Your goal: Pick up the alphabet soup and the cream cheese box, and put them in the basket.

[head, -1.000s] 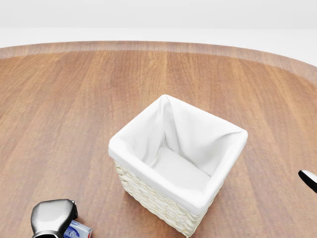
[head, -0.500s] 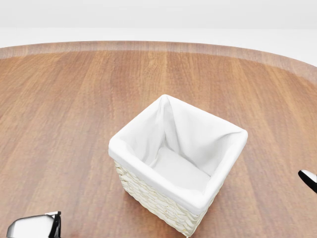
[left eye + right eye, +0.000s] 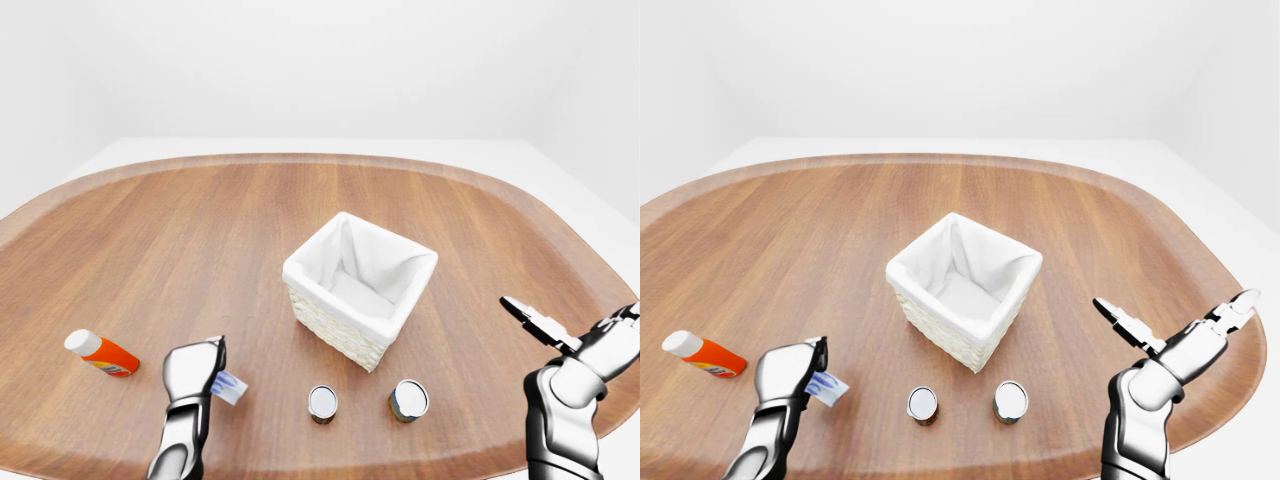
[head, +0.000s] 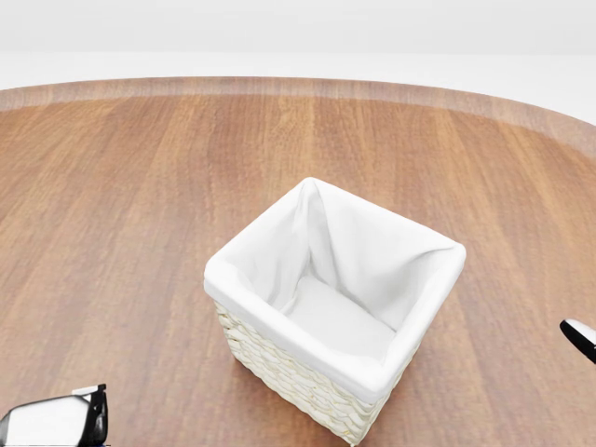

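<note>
Your left hand [image 3: 195, 368] sits at the table's [image 3: 150, 240] near edge, left of centre, right over the cream cheese box [image 3: 230, 386]. Only a blue-and-white corner of the box shows from under the fingers. The hand is bunched over it, but whether the fingers have closed round it — can't tell from these views.

Your right hand [image 3: 1175, 345] is up near the table's near-right edge, fingers spread wide, holding nothing.

Two cans stand upright along the near edge, just short of the basket: the left can [image 3: 322, 403] and the right can [image 3: 408, 399]. Both show silver lids and the labels are too small to read, so I can't say which is the alphabet soup. The right one shows a darker, printed side.

An orange bottle [image 3: 102, 353] with a white cap lies on its side toward the near-left edge, well apart from the rest. Not part of the job.

The basket [image 4: 279, 363] sits about mid-table, wicker with a white liner, and the head view shows it empty.

My read: you're on step one, the grab on the cream cheese box, and nothing is delivered yet. Next move needs a confirmed grip on the box, then a lift high enough to clear the basket rim before carrying it right and up-table. The right hand is already well placed for the cans.
</note>
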You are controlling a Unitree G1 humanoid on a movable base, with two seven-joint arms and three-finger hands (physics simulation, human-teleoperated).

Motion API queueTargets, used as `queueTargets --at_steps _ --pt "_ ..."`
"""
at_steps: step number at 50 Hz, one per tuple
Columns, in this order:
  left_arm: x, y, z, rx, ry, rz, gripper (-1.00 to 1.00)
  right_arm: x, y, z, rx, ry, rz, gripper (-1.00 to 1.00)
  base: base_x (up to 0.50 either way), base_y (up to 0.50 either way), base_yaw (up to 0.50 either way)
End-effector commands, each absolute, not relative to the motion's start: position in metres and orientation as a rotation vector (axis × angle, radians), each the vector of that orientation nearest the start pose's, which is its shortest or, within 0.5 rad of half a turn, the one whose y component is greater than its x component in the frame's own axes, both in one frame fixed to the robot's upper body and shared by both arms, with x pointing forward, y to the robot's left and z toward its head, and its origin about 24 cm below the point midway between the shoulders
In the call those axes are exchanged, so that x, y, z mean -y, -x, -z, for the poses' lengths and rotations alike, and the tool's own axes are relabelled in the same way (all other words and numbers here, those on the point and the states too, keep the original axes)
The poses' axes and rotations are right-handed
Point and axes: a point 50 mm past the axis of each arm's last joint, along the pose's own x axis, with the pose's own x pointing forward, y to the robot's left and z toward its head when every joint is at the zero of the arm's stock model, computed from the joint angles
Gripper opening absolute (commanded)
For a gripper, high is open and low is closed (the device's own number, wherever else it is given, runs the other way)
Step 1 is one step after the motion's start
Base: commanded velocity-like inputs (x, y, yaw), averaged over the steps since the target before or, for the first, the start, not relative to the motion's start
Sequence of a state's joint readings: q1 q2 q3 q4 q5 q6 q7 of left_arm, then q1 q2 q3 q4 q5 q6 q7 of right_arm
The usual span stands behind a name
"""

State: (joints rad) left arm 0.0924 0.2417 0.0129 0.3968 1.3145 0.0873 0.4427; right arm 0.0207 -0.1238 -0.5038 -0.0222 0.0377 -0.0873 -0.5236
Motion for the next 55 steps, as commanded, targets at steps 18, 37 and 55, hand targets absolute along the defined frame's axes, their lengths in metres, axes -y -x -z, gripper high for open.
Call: queueTargets --at_steps 18,37,55 --pt "-0.186 -0.244 -0.002 0.009 -1.641 -0.112 -1.0 0.311 -0.199 -0.069 0.161 0.08 1.025 1.0 0.0 0.0 0.0" --pt "-0.168 -0.274 -0.057 0.069 -1.639 -0.11 -1.0 0.311 -0.2 -0.069 0.158 0.076 1.022 1.0 0.0 0.0 0.0" --pt "-0.161 -0.298 -0.112 0.11 -1.663 -0.14 -1.0 0.311 -0.202 -0.066 0.147 0.078 1.019 1.0 0.0 0.0 0.0"
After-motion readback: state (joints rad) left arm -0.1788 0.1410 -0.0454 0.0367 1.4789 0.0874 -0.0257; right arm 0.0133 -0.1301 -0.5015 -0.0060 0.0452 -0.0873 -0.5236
